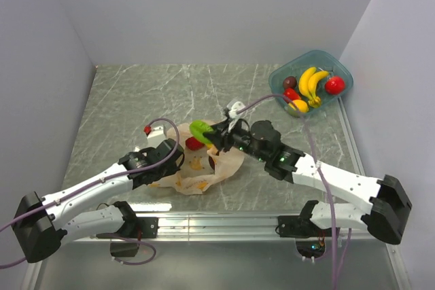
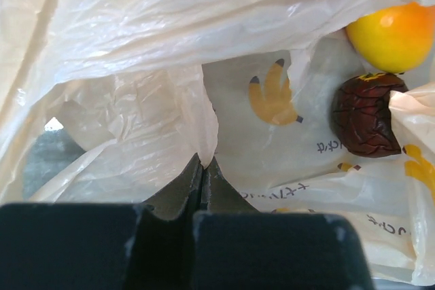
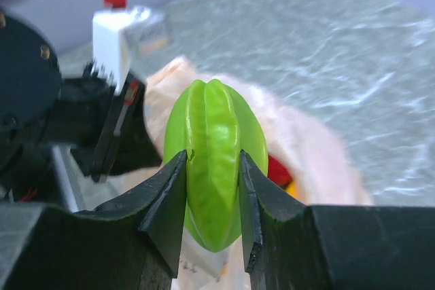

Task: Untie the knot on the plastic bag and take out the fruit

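The pale orange plastic bag (image 1: 204,174) lies crumpled with its mouth open between the two arms. No knot shows in any view. My left gripper (image 2: 204,162) is shut on a fold of the bag (image 2: 170,52); an orange-yellow fruit (image 2: 394,35) and a dark brown fruit (image 2: 367,123) lie inside. My right gripper (image 3: 212,168) is shut on a green star fruit (image 3: 214,127), held just above the bag (image 3: 319,154). In the top view the star fruit (image 1: 200,129) hangs over the bag's far edge, and a red fruit (image 1: 194,144) lies below it.
A teal tub (image 1: 340,71) stands at the back right holding bananas (image 1: 310,83), a red fruit (image 1: 334,85) and other fruit. The left arm's wrist (image 3: 102,120) is close to the left of the star fruit. Grey walls enclose the marbled table (image 1: 156,93).
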You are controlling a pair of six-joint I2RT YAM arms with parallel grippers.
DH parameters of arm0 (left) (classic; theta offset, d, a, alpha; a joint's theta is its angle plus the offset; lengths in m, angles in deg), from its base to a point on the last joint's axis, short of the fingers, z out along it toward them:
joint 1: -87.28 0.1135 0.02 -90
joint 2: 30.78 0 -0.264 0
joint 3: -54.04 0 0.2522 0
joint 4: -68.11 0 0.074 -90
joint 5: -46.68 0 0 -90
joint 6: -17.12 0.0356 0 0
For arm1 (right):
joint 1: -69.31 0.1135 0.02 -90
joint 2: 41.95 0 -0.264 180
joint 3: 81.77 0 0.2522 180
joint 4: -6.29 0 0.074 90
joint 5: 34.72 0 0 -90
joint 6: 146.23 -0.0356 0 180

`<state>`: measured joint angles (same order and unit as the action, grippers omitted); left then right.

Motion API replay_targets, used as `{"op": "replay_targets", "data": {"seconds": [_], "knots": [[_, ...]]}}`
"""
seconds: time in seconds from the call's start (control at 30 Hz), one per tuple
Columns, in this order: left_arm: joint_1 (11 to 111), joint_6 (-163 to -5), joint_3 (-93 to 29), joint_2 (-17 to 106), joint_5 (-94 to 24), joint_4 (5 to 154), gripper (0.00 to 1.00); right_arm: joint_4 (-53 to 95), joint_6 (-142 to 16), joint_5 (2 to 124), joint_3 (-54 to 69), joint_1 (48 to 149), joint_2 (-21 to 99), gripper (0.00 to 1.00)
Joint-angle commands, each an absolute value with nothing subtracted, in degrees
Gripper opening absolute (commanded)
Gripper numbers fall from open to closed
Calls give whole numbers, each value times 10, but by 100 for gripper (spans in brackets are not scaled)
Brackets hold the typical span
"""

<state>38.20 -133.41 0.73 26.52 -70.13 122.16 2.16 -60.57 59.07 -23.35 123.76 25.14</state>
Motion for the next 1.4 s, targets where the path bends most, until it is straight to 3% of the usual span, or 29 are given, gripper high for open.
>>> {"op": "replay_targets", "data": {"seconds": [0.0,0.3,0.43,0.63,0.7,0.77,0.8,0.83,0.93,1.1,1.37], "knots": [[384,-1310,13,271,-695,1181,1,44,-591,528,-193,1201,209,0],[386,-1271,35,262,-671,1136,1,96,-655,400,-136,917,281,0],[386,-1246,46,245,-667,1117,1,96,-736,407,-91,804,387,0],[385,-1224,53,229,-663,1103,1,143,-775,431,68,730,573,0],[386,-1220,56,225,-661,1096,1,163,-779,426,127,716,613,6],[386,-1218,61,220,-657,1086,1,171,-780,422,168,709,656,34],[385,-1217,63,218,-656,1082,1,179,-781,417,178,707,666,57],[386,-1216,64,219,-653,1081,1,181,-775,416,187,706,677,67],[386,-1216,67,221,-649,1074,1,186,-772,418,195,708,665,83],[386,-1212,70,223,-635,1060,1,182,-754,437,143,726,595,85],[386,-1231,78,219,-613,1045,1,225,-656,488,54,904,431,76]]}}
